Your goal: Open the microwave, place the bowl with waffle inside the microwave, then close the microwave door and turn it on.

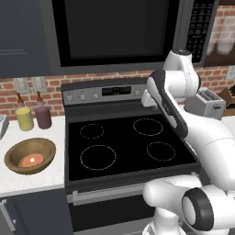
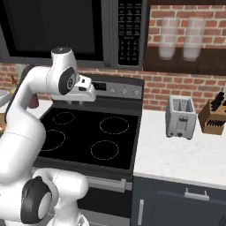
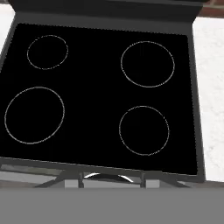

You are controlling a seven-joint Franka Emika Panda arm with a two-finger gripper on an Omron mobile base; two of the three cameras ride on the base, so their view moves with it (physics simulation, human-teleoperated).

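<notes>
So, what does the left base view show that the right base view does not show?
Left base view alone: the round brown wooden bowl with the small pinkish-orange waffle in it, on the white counter left of the stove, and a yellow jar and a maroon jar behind it.

Right base view alone: a full look at the two clear glasses on a dark shelf, and at the wooden knife block.

Both: the black four-ring stove, the closed dark-grey microwave above it, the silver toaster and the white arm.
</notes>
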